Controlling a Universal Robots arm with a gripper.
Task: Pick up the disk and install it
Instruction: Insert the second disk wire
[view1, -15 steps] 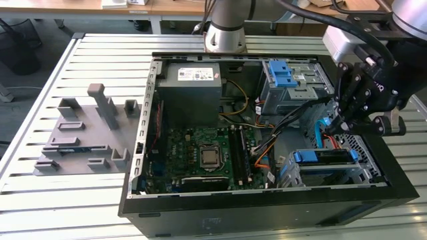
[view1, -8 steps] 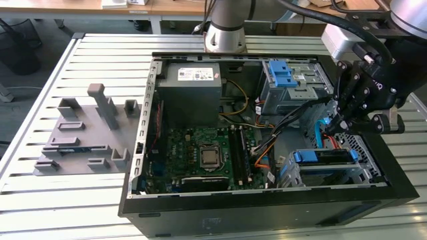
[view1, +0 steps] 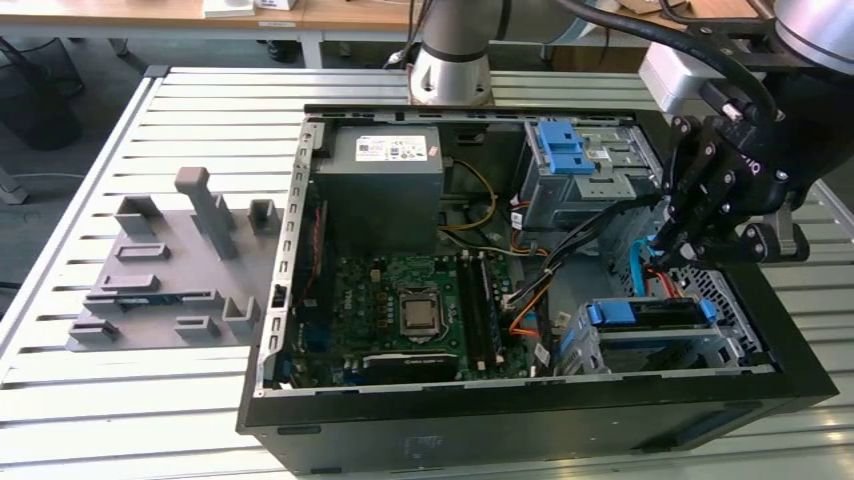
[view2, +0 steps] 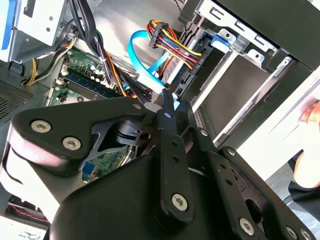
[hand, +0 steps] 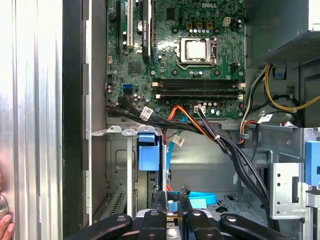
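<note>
The disk (view1: 663, 314) lies flat in the lower drive cage (view1: 721, 345) of the open computer case, at the exterior view's right, with its blue rails showing along its edges. My black gripper (view1: 665, 250) hangs just above that cage. In both wrist views the gripper (view2: 166, 97) (hand: 171, 201) has its fingers slightly apart, near a light-blue cable (view2: 142, 50) (hand: 197, 200). The cable (view1: 649, 268) curves down towards the cage.
A grey power supply box (view1: 387, 185), the motherboard (view1: 407, 310) and an upper cage with a blue ridged latch (view1: 566, 150) fill the case. Bundled wires (hand: 220, 142) cross near the gripper. A grey fixture (view1: 174, 265) lies left of the case. A hand (view2: 309, 117) shows outside the case wall.
</note>
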